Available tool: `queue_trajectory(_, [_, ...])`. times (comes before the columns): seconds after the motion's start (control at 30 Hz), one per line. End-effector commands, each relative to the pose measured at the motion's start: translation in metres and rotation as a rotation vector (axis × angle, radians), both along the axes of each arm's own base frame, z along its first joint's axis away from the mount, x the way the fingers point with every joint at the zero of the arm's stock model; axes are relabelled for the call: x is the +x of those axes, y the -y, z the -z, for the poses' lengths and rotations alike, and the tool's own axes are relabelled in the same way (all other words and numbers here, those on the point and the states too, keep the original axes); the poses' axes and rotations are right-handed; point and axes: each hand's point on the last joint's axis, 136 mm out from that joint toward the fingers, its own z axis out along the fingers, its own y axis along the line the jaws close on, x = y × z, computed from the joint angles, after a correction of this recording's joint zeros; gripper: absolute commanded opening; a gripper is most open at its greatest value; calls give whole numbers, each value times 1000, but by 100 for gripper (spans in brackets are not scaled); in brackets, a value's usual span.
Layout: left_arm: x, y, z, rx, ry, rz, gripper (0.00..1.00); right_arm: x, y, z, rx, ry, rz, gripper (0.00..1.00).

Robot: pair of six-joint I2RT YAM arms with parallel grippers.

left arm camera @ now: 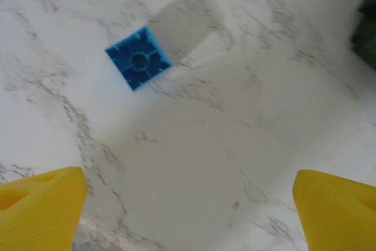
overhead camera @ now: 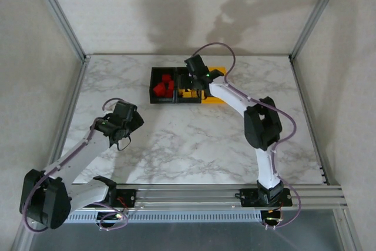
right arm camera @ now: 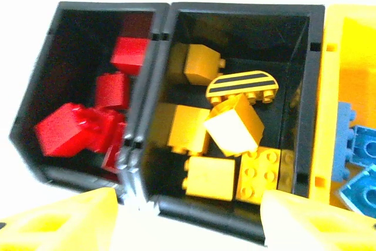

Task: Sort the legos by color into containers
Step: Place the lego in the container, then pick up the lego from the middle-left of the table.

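Where the three joined bins point(overhead camera: 153, 86) stand at the far side of the marble table point(overhead camera: 194, 145), the right gripper point(overhead camera: 195, 84) hangs over the middle one, its yellow fingers point(right arm camera: 64, 221) spread apart with nothing between them. Seen from the right wrist, the left black bin point(right arm camera: 41, 86) holds red bricks point(right arm camera: 76, 127). The middle black bin point(right arm camera: 247, 19) holds yellow bricks point(right arm camera: 235, 124) with a yellow-and-black striped half-round piece point(right arm camera: 244, 85) lying on top. The yellow-orange bin point(right arm camera: 346, 57) at the right end holds blue bricks point(right arm camera: 358, 151). Well apart from the bins, toward the near left, the left gripper point(left arm camera: 188, 210) hovers above bare marble, its jaws wide and empty. A single blue brick point(left arm camera: 139, 58) lies hollow side up just ahead of it. The right arm's cable point(overhead camera: 220, 45) arcs above the table behind the bins. Aluminium posts point(overhead camera: 59, 13) and pale textured walls point(overhead camera: 176, 10) enclose the table beyond the bins.
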Motion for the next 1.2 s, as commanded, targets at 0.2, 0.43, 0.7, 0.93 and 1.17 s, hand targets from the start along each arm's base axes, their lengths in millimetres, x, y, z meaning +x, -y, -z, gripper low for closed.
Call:
queue_trajectory(0.2, [25, -38, 23, 78, -21, -187, 92, -66, 36, -72, 133, 140, 7, 65])
queue_trajectory(0.43, [53, -47, 42, 61, -29, -213, 91, -94, 68, -67, 125, 125, 62, 65])
queue_trajectory(0.7, [72, -55, 73, 94, -98, -223, 84, -106, 81, -58, 113, 99, 87, 65])
queue_trajectory(0.93, [63, -53, 84, 60, -124, -211, 46, -110, 87, -63, 112, 109, 101, 65])
queue_trajectory(1.17, [62, -23, 63, 13, -89, -116, 30, -116, 90, -57, 125, 96, 106, 65])
